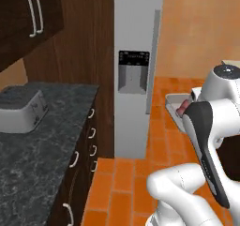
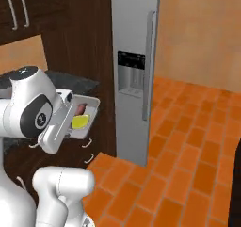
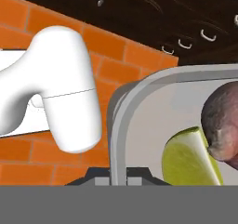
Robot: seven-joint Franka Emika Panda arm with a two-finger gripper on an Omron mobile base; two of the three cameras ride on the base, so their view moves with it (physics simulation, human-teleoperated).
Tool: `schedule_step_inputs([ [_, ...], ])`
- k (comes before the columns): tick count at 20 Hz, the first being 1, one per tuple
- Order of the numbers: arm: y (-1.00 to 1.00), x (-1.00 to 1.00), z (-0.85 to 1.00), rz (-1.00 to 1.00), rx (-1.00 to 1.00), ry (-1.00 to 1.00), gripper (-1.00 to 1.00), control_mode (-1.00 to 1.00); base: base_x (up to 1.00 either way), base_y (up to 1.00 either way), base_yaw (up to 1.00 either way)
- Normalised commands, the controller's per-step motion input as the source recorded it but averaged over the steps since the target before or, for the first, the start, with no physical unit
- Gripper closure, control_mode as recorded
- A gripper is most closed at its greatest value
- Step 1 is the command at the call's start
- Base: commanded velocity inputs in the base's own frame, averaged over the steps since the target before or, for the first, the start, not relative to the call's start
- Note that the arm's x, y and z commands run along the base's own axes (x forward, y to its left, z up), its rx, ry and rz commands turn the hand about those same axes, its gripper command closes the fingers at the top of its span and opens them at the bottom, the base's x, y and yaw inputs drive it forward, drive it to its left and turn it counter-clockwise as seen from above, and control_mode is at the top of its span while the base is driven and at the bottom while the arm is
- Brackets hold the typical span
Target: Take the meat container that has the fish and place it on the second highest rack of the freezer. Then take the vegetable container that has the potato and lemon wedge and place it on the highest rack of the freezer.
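1. Two items lay in the vegetable container (image 3: 139,121): the lemon wedge (image 3: 188,158) at about five o'clock in the hand view, and the potato (image 3: 223,125) touching it at three o'clock.
2. Gripper (image 3: 116,174): dark fingertips sat at the container's near rim, at six o'clock; the tray was off any surface, so I judged the claw closed on that rim, though the fingers' contact was barely visible.
3. Container position: carried beside the arm, at nine o'clock of the freezer (image 2: 134,70) in the right base view, with the tray (image 2: 87,115) tilted a little.
4. Freezer door appeared open from both base cameras; no rack visible.
5. Judged step: carrying the tray toward the highest rack. To do it well, keep the tray level so the loose pieces do not roll, and approach the shelf front squarely.
6. Materials: tray pale grey, smooth, shallow, with rounded corners and a raised lip; lemon glossy yellow-green, sharp-edged; potato mottled reddish-brown, rounded.
7. Surroundings: orange brick floor (image 1: 126,173), dark wood cabinets (image 1: 84,42), speckled stone counter (image 1: 42,150) bearing a toaster (image 1: 21,110).
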Motion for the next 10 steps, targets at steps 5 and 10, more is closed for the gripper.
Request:
schedule_step_inputs([
  [5,0.00,0.00,0.00,0.00,0.00,0.00,1.00,1.00,-0.01,-0.07,-0.93],
  [10,0.00,0.00,0.00,0.00,0.00,0.00,1.00,1.00,0.26,-0.05,-0.33],
])
